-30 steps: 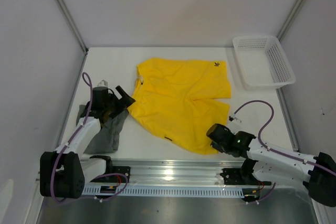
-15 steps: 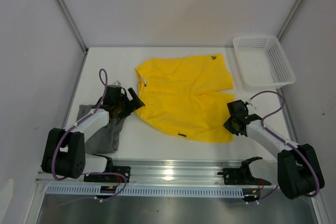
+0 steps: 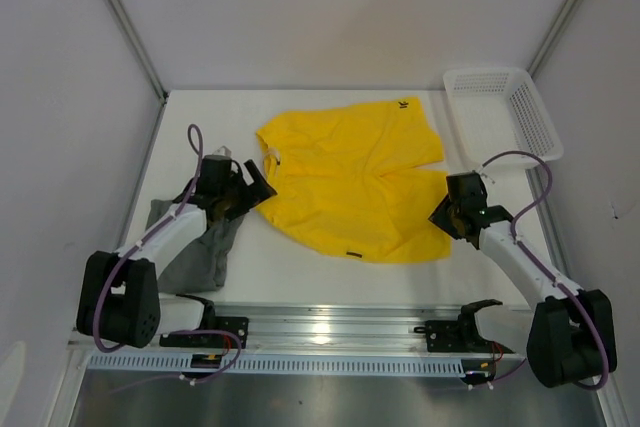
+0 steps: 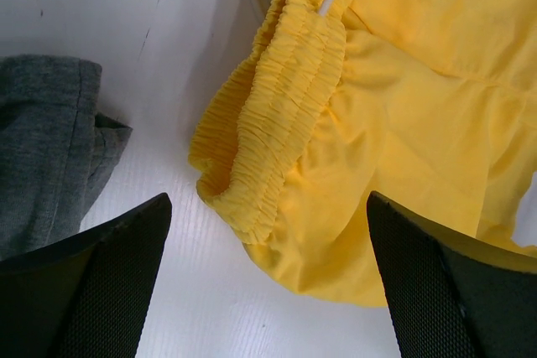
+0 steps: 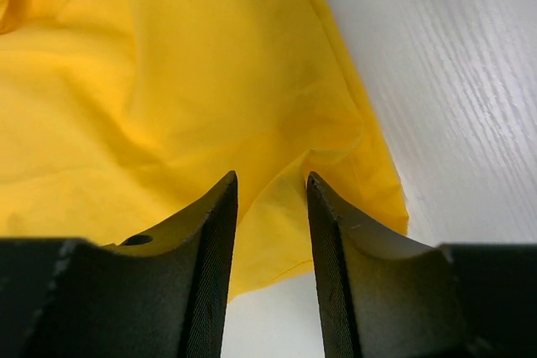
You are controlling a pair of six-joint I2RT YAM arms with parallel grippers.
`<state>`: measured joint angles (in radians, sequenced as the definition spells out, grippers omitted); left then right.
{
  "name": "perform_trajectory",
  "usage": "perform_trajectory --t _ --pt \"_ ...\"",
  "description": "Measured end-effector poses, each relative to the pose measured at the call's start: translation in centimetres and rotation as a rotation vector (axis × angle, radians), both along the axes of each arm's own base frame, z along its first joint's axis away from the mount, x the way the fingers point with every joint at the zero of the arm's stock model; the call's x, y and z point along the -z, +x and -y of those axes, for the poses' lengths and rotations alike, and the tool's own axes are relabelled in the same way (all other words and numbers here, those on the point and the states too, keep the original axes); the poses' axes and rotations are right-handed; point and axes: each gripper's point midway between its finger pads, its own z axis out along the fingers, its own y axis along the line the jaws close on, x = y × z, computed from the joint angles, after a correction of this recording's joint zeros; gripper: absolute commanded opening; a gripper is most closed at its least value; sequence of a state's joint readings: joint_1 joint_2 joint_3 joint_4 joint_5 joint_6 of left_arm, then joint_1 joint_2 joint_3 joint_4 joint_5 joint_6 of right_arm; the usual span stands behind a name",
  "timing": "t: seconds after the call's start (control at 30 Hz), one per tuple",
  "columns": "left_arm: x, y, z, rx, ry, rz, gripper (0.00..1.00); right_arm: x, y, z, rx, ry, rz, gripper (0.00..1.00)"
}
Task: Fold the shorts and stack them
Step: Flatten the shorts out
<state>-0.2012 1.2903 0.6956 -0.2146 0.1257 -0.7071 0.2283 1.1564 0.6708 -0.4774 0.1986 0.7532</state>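
Yellow shorts flat at centre of table; grey shorts bunched L, partly under L arm. L gripper jaws spread wide, just beside waistband. R gripper jaws slightly apart over R hem. Basket far R.

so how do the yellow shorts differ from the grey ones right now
The yellow shorts lie spread out mid-table, while the dark grey shorts sit bunched into a narrow heap near the left edge. The yellow pair covers far more table than the grey pair. The yellow pair shows small dark tags, whereas the grey pair looks plain. Both are soft cloth lying on the white table.
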Motion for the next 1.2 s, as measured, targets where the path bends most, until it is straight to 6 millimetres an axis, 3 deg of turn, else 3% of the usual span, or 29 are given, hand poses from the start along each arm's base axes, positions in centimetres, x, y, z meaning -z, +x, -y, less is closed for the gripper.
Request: perform_trajectory --t 0.17,0.67,0.97,1.2 --pt "-0.7 -0.7 -0.2 -0.004 0.009 -0.001 0.99 -1.1 -1.9 0.5 0.01 0.013 0.031 0.41" --pt "-1.6 -1.9 -0.8 -0.038 0.006 0.011 0.99 1.0 -9.2 0.8 0.163 0.075 -0.069 0.47" --pt "-2.2 -2.2 -0.8 -0.04 0.007 0.033 0.99 4.4 -10.5 1.0 0.231 0.077 -0.154 0.52" --pt "-2.1 -2.5 -0.8 -0.036 0.008 0.029 0.99 4.9 -9.3 0.8 0.264 0.086 -0.136 0.52"
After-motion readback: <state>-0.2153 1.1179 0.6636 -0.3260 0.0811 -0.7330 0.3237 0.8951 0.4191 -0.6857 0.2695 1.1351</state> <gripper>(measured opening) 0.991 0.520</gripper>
